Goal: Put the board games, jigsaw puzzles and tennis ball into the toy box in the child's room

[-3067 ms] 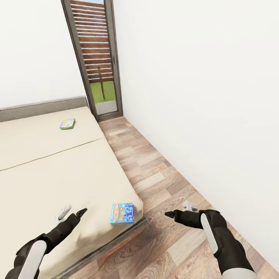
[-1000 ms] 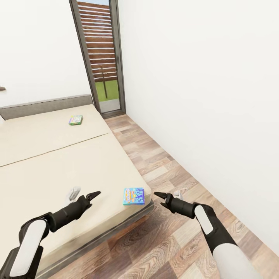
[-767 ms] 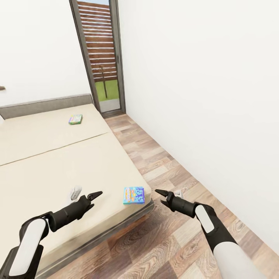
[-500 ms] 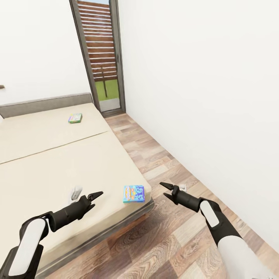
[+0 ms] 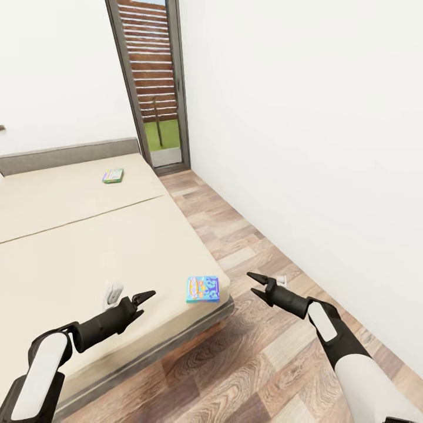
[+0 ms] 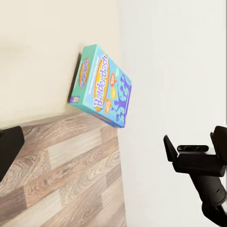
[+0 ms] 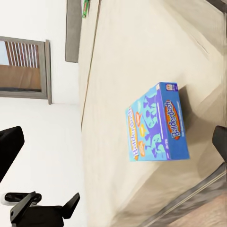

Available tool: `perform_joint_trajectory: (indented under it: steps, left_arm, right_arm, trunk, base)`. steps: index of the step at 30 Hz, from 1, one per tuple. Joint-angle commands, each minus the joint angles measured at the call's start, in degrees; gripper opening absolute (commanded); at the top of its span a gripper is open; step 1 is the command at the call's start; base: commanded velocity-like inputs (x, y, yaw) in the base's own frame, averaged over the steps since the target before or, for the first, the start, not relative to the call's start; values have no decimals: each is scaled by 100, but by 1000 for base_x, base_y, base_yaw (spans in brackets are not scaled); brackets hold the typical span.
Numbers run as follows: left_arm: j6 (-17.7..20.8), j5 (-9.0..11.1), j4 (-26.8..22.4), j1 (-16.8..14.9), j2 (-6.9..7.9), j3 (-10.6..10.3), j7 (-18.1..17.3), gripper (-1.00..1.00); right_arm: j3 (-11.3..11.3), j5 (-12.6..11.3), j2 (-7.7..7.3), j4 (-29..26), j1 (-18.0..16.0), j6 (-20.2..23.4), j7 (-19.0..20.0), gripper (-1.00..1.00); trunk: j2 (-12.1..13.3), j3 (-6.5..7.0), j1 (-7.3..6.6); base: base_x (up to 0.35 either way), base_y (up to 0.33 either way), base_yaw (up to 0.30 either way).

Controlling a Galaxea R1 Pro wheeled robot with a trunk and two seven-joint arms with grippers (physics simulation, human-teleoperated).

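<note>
From the head camera, the right gripper (image 5: 254,283) has lifted and reached forward beside the bed (image 5: 88,247) corner, fingers apart and empty; the left gripper (image 5: 145,295) stays over the mattress, fingers also apart. The blue board game (image 5: 202,289) lies between them at the bed's corner, the green one (image 5: 113,175) near the headboard. Both wrist cameras frame the blue box (image 6: 100,86) (image 7: 157,124), so a pickup looks close.
</note>
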Motion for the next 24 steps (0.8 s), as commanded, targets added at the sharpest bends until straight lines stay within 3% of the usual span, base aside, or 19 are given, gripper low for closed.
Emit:
perform_joint_trajectory:
  steps: [1,24]
  left_arm:
    - [28,14,-2,-4,-1,6,5,100]
    - [16,-35,65,24,1,0,-344,100]
  right_arm:
    - [-12,-6,1,1,-4,32,11,100]
    - [-18,-18,-46,18,-19,24,60,100]
  trunk:
    - [-43,-23,22]
    - [-966,-436,527]
  base:
    - [0,0,0]
    - [0,0,0]
